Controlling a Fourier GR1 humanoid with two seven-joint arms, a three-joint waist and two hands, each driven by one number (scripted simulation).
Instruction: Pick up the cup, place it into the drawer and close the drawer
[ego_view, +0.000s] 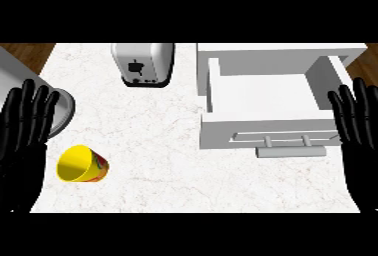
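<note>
Your yellow cup (82, 164), glossy, stands upright near the marble counter's (162, 170) front-left corner | white boxy drawer (269, 102) stands open at right | chrome toaster (143, 64) at back edge | left hand (22, 145) and right hand (362, 135): fingers straight, holding nothing.

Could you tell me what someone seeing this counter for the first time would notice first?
The yellow cup stands out at the lower left of the white counter, standing upright with its mouth up. At the upper right, the white drawer is pulled open, its handle facing the robot, with a silver toaster to its left. An open black hand frames each edge: the left hand near the cup, the right hand beside the drawer.
</note>
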